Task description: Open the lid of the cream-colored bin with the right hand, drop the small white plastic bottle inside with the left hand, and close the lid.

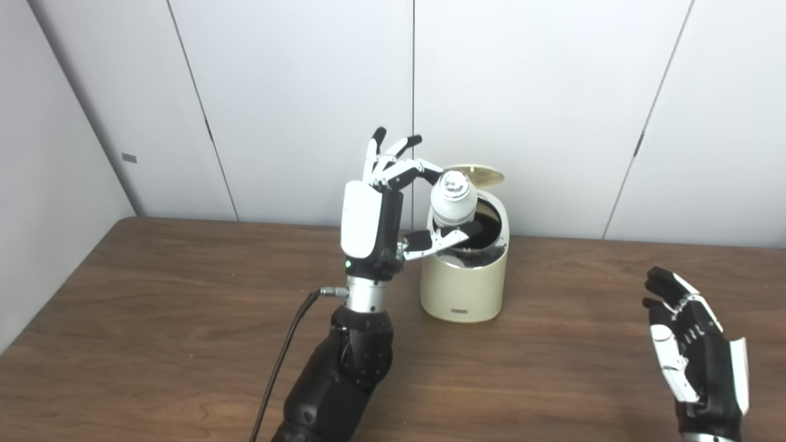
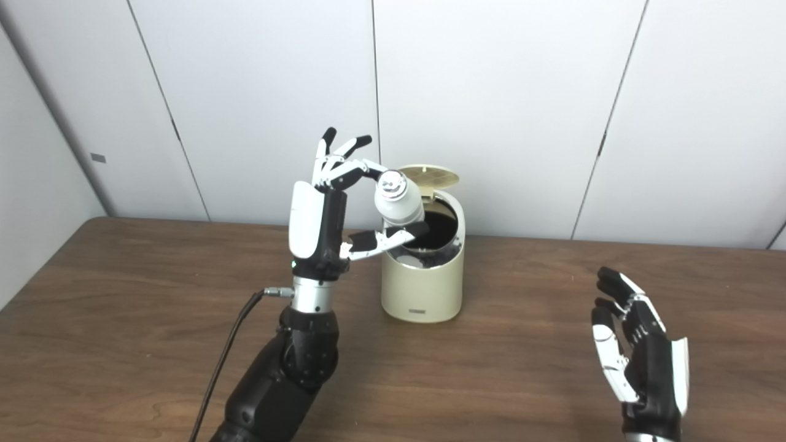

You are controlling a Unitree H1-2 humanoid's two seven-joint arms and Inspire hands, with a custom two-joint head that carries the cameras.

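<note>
The cream-colored bin (image 1: 465, 282) stands on the table near the back wall, its round lid (image 1: 474, 175) flipped up and open at the rear. My left hand (image 1: 381, 215) is raised beside the bin's left side and is shut on the small white plastic bottle (image 1: 453, 199), pinching it between a finger on its top and the thumb beneath. The bottle hangs just over the bin's dark opening (image 2: 437, 228), tilted toward me. My right hand (image 1: 694, 350) is open and empty, low at the right, well clear of the bin.
The brown wooden table (image 1: 184, 319) spreads wide on both sides of the bin. White wall panels (image 1: 552, 92) stand close behind it. A black cable (image 1: 282, 356) runs down from my left wrist.
</note>
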